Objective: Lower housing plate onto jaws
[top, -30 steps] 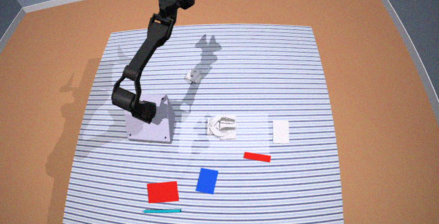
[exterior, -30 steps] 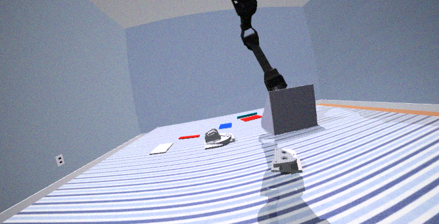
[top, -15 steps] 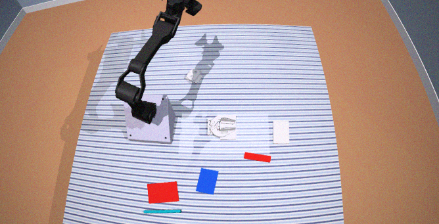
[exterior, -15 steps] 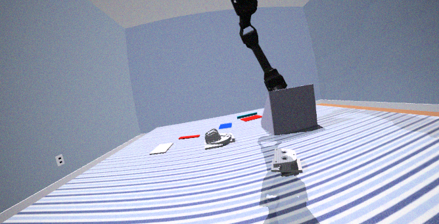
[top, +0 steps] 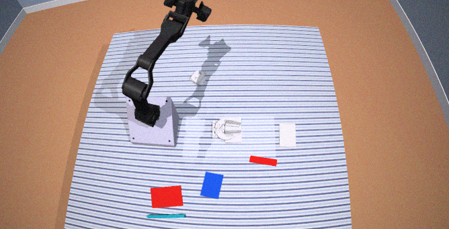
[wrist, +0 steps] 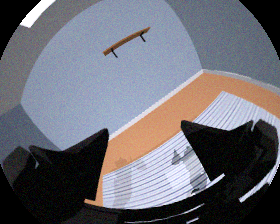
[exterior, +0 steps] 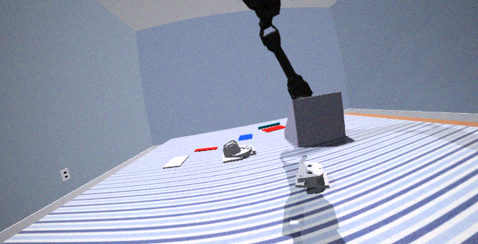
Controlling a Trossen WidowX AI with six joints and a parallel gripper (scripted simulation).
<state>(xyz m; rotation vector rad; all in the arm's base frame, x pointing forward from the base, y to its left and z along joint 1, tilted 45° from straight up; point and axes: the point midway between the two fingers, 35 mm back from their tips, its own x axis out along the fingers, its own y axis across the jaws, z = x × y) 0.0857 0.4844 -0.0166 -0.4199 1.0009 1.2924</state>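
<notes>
The white housing plate (top: 197,77) (exterior: 310,175) lies apart on the striped table, in front of the grey base block in the exterior view; its exact tilt is hard to tell. The white base with the two ribbed jaws (top: 232,127) (exterior: 232,149) stands near the table's middle, with no housing plate over the jaws. The pins and stubs are too small to make out. My gripper (top: 187,6) (wrist: 145,128) is open and empty, high above the table's far edge in the top view, well away from both pieces.
A flat white slab (top: 287,135) (exterior: 176,162) lies right of the jaws. A red bar (top: 263,160), a blue rectangle (top: 212,185), a red rectangle (top: 167,197) and a teal rod (top: 166,215) lie nearer the front. The grey base block (top: 152,135) (exterior: 320,122) carries the arm.
</notes>
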